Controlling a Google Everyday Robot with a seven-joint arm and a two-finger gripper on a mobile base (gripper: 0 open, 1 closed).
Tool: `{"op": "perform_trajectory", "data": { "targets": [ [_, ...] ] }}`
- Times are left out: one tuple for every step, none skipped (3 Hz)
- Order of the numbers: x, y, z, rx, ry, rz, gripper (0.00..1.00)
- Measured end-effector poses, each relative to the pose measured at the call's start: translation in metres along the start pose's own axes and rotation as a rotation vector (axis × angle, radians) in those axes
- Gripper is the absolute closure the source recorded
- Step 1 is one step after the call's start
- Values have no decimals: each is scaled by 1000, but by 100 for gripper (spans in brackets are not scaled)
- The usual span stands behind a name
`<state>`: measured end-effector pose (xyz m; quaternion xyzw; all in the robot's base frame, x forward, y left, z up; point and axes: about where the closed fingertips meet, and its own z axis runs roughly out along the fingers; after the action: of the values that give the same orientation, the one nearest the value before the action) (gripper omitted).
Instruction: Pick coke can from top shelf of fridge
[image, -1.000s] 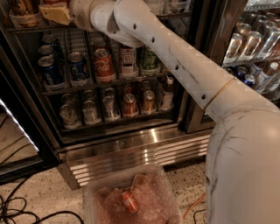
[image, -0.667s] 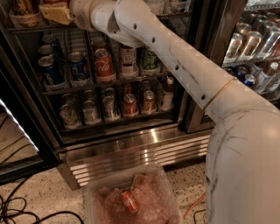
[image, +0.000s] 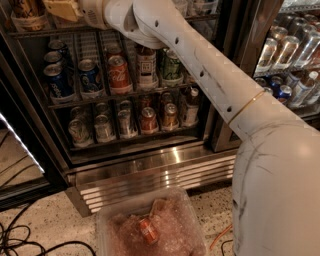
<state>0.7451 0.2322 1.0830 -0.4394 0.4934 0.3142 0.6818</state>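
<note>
Nothing much has moved since a second ago: the white jointed robot arm (image: 210, 85) reaches as before from the lower right of the red aluminium coke can with white script (image: 120, 75) to a spot above and left of it, and the drinks keep their places; the beige claw (image: 62, 9) at the arm's end lies well above and left of the coke can, over the highest grey wire rack in view (image: 35, 34), and whether it is spread or pressed together cannot be told; the coke can stands upright, apart from the claw, on the next grey wire rack down (image: 100, 99), inside the large dark-framed drinks fridge with a ribbed stainless-steel base (image: 150, 170); just left of the coke can stand blue Pepsi cans (image: 90, 77); just right of it is a white-labelled container (image: 146, 65), then a green can (image: 172, 67), both partly behind the arm; below the coke can a lower rack carries a row of mixed cans (image: 148, 120); far below it, on the speckled floor (image: 45, 215), sits a clear plastic bin of ice (image: 107, 222) with a small orange-red can (image: 148, 231) lying in it; black cables (image: 30, 245) trail down and left of the coke can; to its right, behind a second glass door, silver-topped bottles (image: 280, 47) lean in rows.
</note>
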Motion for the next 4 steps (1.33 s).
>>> {"op": "perform_trajectory", "data": {
  "targets": [
    [-5,1,-3,-8,-10,-13,100],
    [3,5,-7,-57,11,30,100],
    [6,8,-11,-98,32,49,100],
    [6,13,-17,-147,40,64,100]
  ]
}}
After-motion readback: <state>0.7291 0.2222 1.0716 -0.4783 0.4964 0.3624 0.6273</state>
